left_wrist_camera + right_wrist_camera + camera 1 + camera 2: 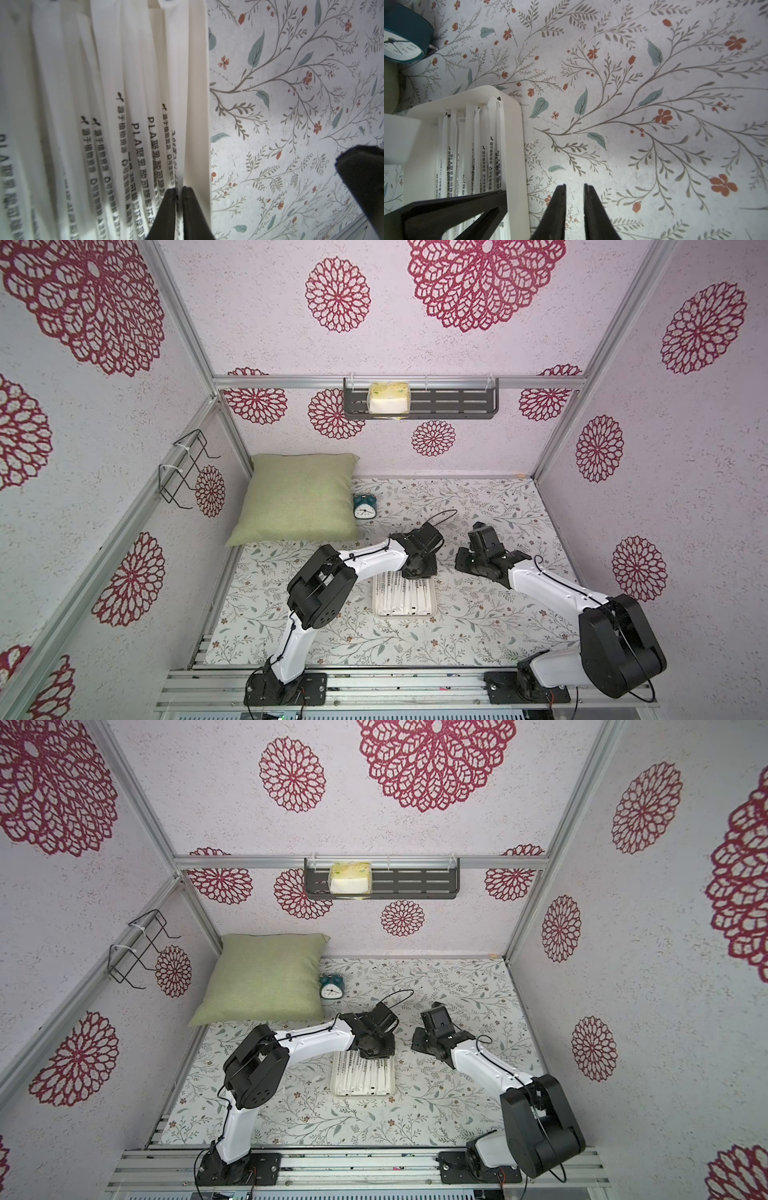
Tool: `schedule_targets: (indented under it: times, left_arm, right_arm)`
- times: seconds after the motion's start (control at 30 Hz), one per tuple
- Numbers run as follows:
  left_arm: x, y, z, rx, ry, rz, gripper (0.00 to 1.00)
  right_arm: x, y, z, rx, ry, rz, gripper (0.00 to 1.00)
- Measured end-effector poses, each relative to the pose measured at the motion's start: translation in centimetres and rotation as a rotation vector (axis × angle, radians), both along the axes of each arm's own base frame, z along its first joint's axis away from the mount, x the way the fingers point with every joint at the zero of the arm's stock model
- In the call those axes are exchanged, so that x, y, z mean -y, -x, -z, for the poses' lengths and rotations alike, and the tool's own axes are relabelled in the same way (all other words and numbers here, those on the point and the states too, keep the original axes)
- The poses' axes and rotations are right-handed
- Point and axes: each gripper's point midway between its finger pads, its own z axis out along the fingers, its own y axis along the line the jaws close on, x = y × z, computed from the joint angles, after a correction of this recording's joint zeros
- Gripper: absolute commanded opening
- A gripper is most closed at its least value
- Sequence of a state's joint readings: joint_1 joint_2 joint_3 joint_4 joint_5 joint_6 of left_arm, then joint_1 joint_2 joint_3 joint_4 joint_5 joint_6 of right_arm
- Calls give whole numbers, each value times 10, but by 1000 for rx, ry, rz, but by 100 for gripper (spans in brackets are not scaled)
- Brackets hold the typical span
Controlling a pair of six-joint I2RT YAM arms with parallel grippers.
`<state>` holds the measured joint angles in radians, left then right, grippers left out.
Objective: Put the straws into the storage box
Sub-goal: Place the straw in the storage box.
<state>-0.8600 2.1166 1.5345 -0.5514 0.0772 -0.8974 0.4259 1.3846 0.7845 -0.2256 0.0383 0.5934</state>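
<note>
Left pincer (pixel 179 190) at straws (pixel 137 143); wrappers read "PLA".

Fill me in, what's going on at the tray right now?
The left gripper is at the far end of the storage box, jaws nearly together on one of the straws; the rest lie side by side in the box. The right gripper hovers beside the box over the table, jaws slightly apart and empty.
</note>
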Motion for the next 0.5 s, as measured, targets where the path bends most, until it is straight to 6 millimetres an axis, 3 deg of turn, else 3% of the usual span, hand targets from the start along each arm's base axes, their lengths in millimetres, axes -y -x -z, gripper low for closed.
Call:
schedule_targets:
  times: [0.13,0.33,0.43,0.5]
  left_arm:
    - [-3,1,7,-12,-17,1,23]
    - [-7,-5,0,-3,-10,-11,31]
    - [-8,-6,-22,31,13,-9,35]
    - [-14,-5,-49,83,38,1,38]
  right_arm:
    - [0,0,0,1,-1,-1,23]
    - [-2,0,-1,2,-10,-6,23]
    - [-2,-1,-1,3,-12,-7,22]
    - [-2,-1,-1,4,-13,-7,22]
